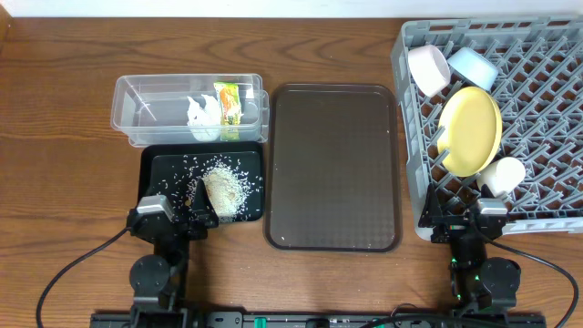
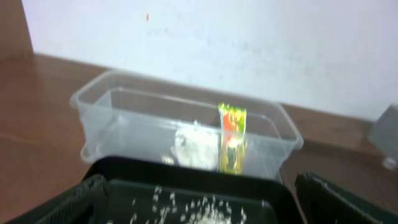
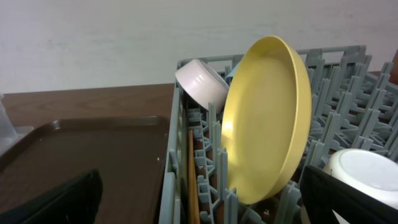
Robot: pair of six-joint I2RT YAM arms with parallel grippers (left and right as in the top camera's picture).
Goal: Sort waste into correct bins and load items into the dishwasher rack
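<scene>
The clear tub (image 1: 146, 100) holds the snack wrapper (image 1: 228, 102) and the white paper wad (image 1: 202, 117); both also show in the left wrist view, wrapper (image 2: 231, 137) and wad (image 2: 189, 146). The black tray (image 1: 155, 178) holds rice scraps (image 1: 223, 187). The grey rack (image 1: 547, 137) holds the yellow plate (image 1: 469, 130) on edge, a white bowl (image 1: 428, 68), a light blue bowl (image 1: 474, 66) and a white cup (image 1: 503, 173). A wooden chopstick (image 3: 191, 180) lies along the rack's left side. My left gripper (image 1: 178, 214) is open at the black tray's near edge. My right gripper (image 1: 465, 217) is open at the rack's near left corner.
A large dark brown serving tray (image 1: 332, 169) lies between the black tray and the rack. The rack's left wall (image 3: 174, 155) stands lower than my right fingers. A white wall runs behind the table.
</scene>
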